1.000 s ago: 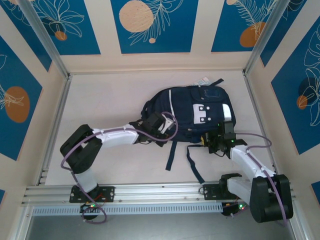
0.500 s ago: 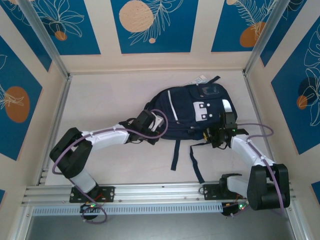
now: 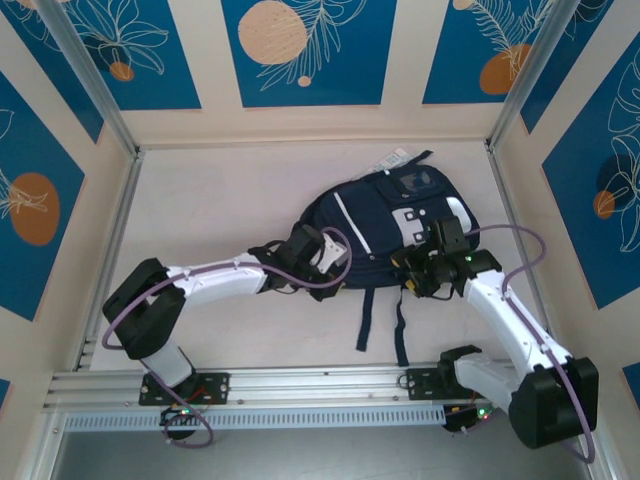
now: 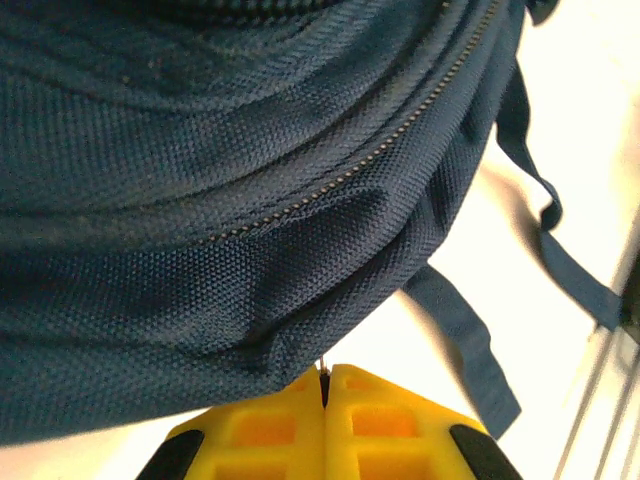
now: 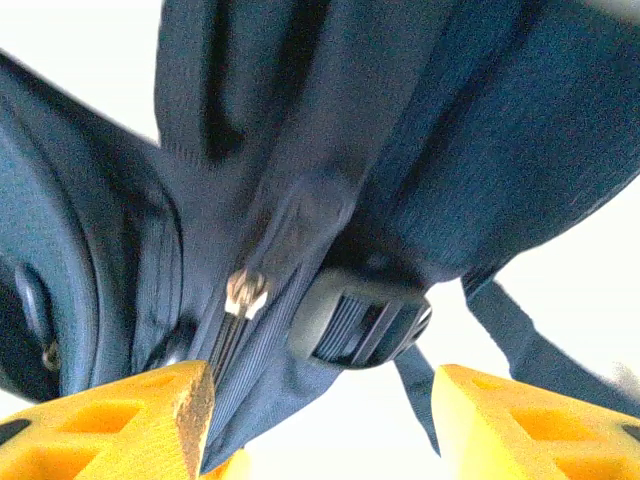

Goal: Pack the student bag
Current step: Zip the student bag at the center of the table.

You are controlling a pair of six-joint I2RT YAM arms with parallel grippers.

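The student bag (image 3: 385, 225), dark navy with white stripes and grey patches, lies on the table at the middle right. My left gripper (image 3: 337, 264) sits at its lower left edge. In the left wrist view this gripper (image 4: 324, 375) is shut, with a fold of the bag's fabric (image 4: 250, 300) drawn to its tip. My right gripper (image 3: 414, 270) is at the bag's lower right corner. In the right wrist view it (image 5: 320, 420) stands open, and a black buckle (image 5: 360, 315) and a zipper pull (image 5: 245, 293) lie just beyond its fingers.
Two dark straps (image 3: 368, 318) trail from the bag toward the front rail (image 3: 300, 385). Something small and white (image 3: 395, 160) pokes out behind the bag's far edge. Patterned walls (image 3: 300, 60) close in the table on three sides.
The right gripper has opened and let go of the bag's lower right corner. The bag has shifted a little to the right and turned, and its straps have swung right. The left gripper stays shut.
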